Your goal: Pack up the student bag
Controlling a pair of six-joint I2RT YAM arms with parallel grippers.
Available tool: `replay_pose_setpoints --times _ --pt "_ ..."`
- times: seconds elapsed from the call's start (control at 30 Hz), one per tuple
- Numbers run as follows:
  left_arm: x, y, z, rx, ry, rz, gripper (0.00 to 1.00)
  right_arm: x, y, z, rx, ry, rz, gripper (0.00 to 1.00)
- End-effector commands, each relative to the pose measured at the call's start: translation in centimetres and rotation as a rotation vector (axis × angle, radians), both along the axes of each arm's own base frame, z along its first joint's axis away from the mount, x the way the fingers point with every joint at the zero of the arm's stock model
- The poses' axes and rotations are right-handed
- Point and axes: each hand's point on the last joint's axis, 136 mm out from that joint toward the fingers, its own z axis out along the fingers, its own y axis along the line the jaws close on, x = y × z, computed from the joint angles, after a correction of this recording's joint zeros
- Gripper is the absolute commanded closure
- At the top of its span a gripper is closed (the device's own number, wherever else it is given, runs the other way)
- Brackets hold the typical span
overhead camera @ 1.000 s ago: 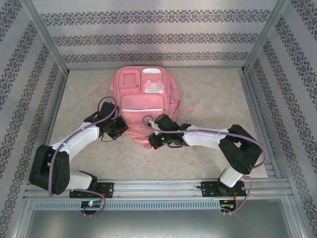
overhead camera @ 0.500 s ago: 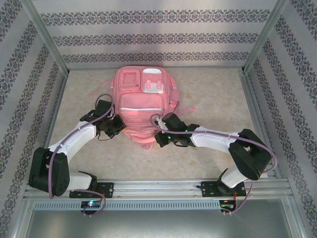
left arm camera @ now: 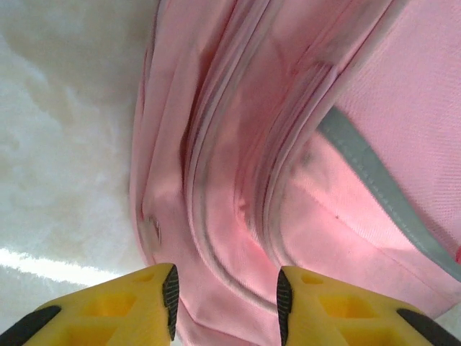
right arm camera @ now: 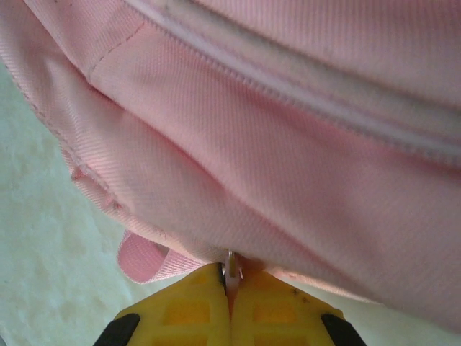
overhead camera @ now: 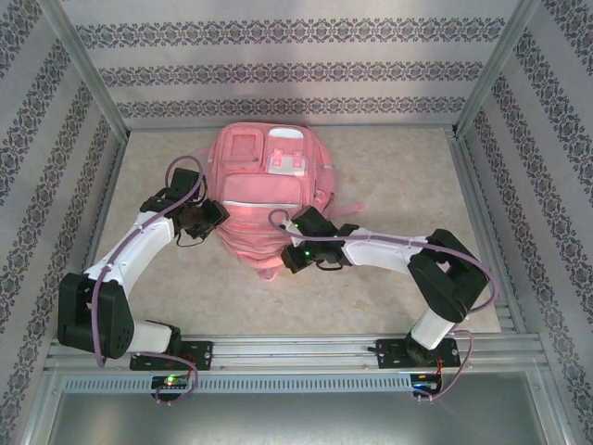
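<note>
The student bag (overhead camera: 264, 185) lies flat, front pockets up, on the far middle of the tabletop (overhead camera: 398, 176). Its long axis runs from the far edge toward the near edge. Both arms reach in from the near edge and meet it at the end closest to them.

The right pincer (overhead camera: 289, 252) sits at the bag's near end, just right of the midline. In the right wrist view its 2 fingers are pressed together on a small metal zipper pull (right arm camera: 230, 265), which pokes out from under the fabric beside a pink loop (right arm camera: 148, 258). From this pincer the bag stretches straight ahead, toward the far edge.

The left pincer (overhead camera: 211, 215) is at the bag's left flank, about halfway along. In the left wrist view its jaws stand spread, and I see nothing pinched between them. The bag's side wall and its curved zip seams (left arm camera: 216, 180) lie directly ahead of them.

The next move probably turns on the right pincer. It alone has the pull, so the zip would have to travel around the near end. The left pincer is well placed to steady the flank.
</note>
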Motion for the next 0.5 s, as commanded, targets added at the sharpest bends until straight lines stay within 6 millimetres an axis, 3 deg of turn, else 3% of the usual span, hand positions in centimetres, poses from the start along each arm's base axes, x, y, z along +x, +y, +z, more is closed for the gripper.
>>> replay_pose_setpoints --times 0.0,0.1,0.23,0.47 --pt "-3.4 -0.4 -0.3 0.005 0.149 0.067 0.57 -0.2 1.5 0.0 0.016 0.044 0.004 1.00" --pt "-4.8 -1.8 -0.1 0.005 0.187 0.060 0.54 0.1 2.1 0.0 0.037 0.048 -0.006 1.00" --pt "-4.9 -3.5 -1.0 -0.077 0.179 0.088 0.49 0.6 3.3 0.1 0.060 0.060 -0.009 1.00" --pt "-4.5 -4.1 -2.5 -0.055 0.206 0.080 0.51 0.6 3.3 0.3 0.062 0.053 -0.008 1.00"
